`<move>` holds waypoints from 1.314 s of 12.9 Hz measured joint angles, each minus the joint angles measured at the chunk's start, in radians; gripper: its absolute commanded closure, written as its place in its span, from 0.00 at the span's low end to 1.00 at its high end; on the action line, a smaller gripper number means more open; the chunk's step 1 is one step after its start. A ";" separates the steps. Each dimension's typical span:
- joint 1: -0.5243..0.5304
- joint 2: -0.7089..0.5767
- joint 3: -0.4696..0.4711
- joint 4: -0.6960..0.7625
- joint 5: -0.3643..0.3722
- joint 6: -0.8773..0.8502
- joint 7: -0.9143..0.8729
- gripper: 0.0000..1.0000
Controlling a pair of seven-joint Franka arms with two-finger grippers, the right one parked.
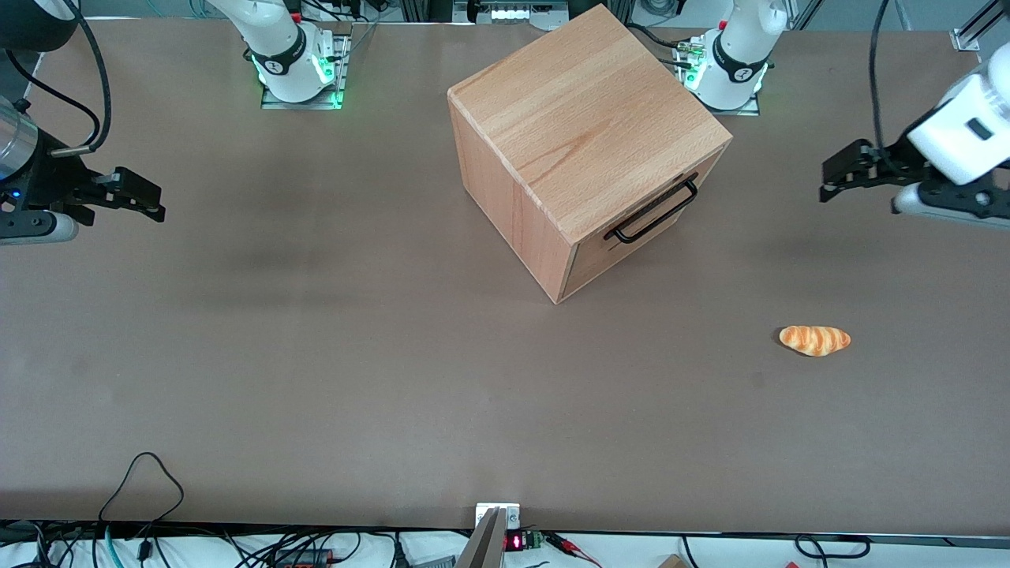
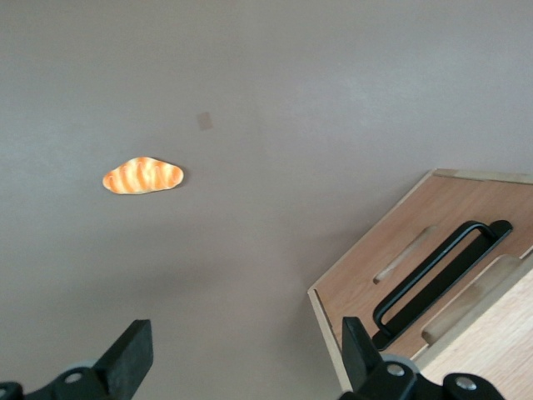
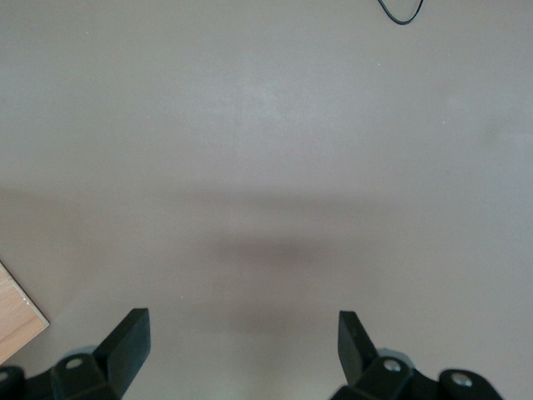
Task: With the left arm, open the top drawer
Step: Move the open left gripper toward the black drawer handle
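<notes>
The top drawer (image 1: pixel 643 207) sits flush in the beech cabinet (image 1: pixel 584 134) (contents hidden), its long black bar handle (image 1: pixel 653 211) smooth and rounded. The left arm's gripper (image 1: pixel 828 175) hangs above the table (image 1: pixel 316 355) toward the working arm's end, its 2 fingers (image 2: pixel 129 354) spread, holding nothing. A glossy bread roll (image 1: pixel 814 340) lies nearer the front camera.

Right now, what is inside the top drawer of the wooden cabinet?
The top drawer is shut, so its contents are hidden. Only its front and black handle show. The open claw hovers apart from it, toward the working arm's end of the table.
</notes>
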 measured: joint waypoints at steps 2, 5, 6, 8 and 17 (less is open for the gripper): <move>-0.007 0.018 -0.013 0.000 0.000 0.000 0.000 0.00; -0.026 0.056 -0.039 -0.001 0.000 0.000 0.001 0.00; -0.043 0.067 -0.044 0.000 0.000 0.000 0.001 0.00; -0.076 0.093 -0.052 0.000 0.000 0.001 0.015 0.00; -0.143 0.194 -0.064 -0.006 0.000 0.077 0.521 0.00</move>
